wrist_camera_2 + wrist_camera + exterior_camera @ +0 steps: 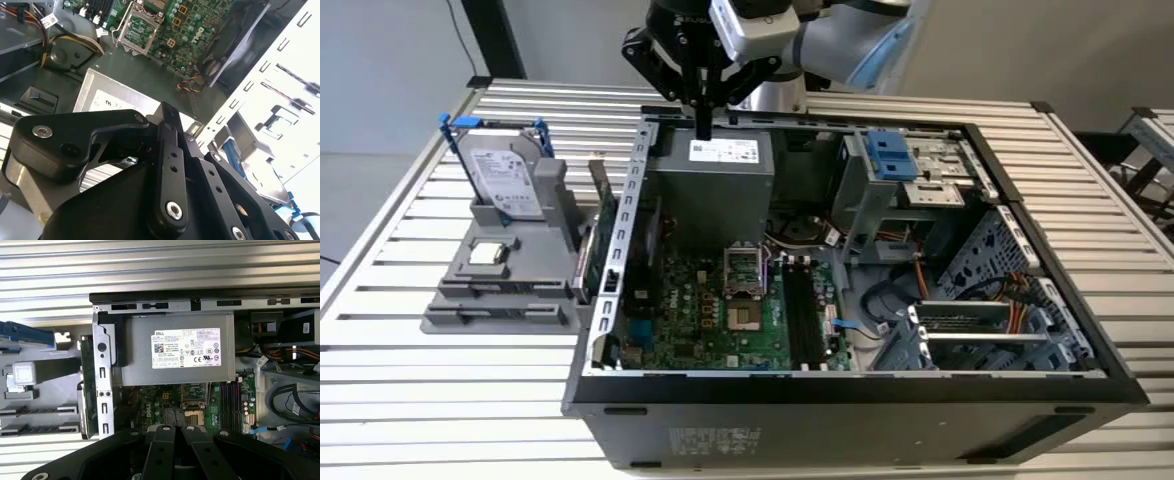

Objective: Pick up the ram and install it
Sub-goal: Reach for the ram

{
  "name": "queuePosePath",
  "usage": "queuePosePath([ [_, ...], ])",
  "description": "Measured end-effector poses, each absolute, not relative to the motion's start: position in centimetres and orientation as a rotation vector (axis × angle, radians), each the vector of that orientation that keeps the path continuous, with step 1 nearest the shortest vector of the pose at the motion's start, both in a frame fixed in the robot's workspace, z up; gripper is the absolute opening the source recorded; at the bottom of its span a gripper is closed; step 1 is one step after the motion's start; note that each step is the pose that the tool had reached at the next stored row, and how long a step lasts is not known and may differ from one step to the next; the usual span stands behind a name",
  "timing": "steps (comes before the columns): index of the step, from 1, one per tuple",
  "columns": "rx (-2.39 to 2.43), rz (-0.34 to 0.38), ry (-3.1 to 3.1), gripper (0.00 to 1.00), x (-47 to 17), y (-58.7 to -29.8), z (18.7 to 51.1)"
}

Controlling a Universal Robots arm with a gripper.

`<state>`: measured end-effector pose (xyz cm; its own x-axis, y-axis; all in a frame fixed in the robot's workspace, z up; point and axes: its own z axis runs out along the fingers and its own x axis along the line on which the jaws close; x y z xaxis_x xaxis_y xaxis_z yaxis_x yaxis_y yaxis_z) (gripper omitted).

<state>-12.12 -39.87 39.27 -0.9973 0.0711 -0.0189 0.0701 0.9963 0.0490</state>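
The gripper [704, 128] is held just above the power supply [720, 190], over its rear edge. Its fingers are seen pressed together, with nothing gripped between them. The ram [604, 245] is stood on edge in the grey stand [494, 300], to the exterior view's left of the power supply and just outside the case wall [630, 230]. Whether it touches that wall cannot quite be made out. The hard drive [504, 180] is propped further from the power supply, beyond the ram.
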Motion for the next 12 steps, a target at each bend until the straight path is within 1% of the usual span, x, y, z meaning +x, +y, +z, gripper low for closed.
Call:
queuePosePath([
  [12, 0.11, 0.076, 3.118, 0.0, -13.8, -39.9, 39.3],
])
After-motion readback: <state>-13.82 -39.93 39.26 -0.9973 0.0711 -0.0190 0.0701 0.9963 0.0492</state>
